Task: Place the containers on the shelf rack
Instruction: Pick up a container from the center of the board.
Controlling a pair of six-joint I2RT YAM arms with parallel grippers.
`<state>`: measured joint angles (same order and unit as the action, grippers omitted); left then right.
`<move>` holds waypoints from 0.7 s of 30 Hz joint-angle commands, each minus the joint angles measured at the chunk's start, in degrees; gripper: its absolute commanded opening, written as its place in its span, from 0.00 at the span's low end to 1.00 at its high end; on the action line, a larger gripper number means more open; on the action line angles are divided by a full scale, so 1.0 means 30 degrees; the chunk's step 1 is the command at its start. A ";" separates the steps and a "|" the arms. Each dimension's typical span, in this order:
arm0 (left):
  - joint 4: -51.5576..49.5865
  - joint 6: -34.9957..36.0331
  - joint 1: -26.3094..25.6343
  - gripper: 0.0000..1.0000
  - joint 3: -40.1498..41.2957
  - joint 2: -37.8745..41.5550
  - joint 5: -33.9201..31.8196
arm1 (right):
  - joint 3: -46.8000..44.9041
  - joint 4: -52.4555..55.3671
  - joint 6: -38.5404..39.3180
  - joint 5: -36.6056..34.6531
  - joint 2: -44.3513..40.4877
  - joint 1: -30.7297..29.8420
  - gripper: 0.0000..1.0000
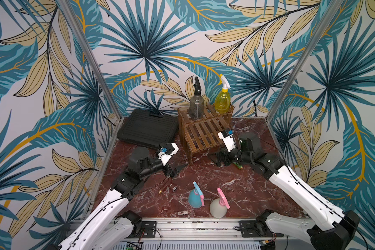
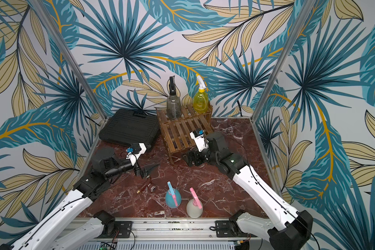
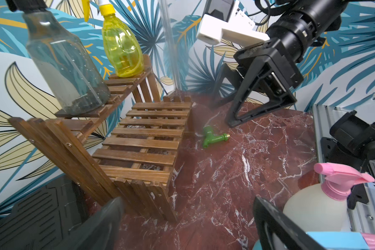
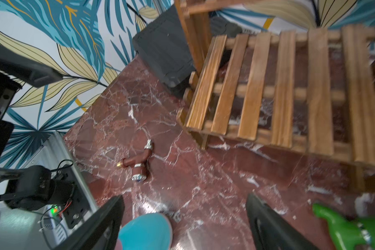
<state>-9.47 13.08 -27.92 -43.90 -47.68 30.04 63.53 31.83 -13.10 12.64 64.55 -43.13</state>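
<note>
Fingers (image 4: 268, 227) of right arm spread, empty, light blue bottle (image 4: 145, 231) seemingly just beneath them.

The wooden rack (image 1: 204, 127) of brown slats stood at the back of the desk (image 1: 247, 186), two steps high. On its upper step the smoky grey bottle (image 1: 196, 101) with a black head and the clear yellow bottle (image 1: 222, 99) stood upright, apart. The light blue bottle (image 1: 194, 198) and the white bottle (image 1: 218, 207) with a pink head stood upright near the desk's front edge, side by side.
</note>
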 commanded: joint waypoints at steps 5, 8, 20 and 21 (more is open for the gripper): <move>-0.0754 0.1236 -0.1558 1.00 0.0285 0.0238 0.0476 | -0.0566 0.4358 -0.4816 -0.3041 -0.1966 -0.3469 0.91; -0.1134 0.1734 -0.2369 1.00 0.0307 0.0193 0.0288 | -0.0584 0.6031 -0.6273 -0.3826 -0.2401 -0.4986 0.89; -0.1731 0.2578 -0.4017 1.00 0.0475 0.0205 -0.0294 | -0.1380 0.8177 -1.0186 -0.6556 -0.2296 -0.9701 0.74; -0.1734 0.2604 -0.4110 1.00 0.0474 0.0192 -0.0325 | -0.1530 0.8169 -1.0357 -0.6620 -0.2339 -0.9762 0.72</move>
<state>-13.56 19.79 -39.44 -43.22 -47.62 29.71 60.77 53.65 -40.25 -3.86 57.60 -71.61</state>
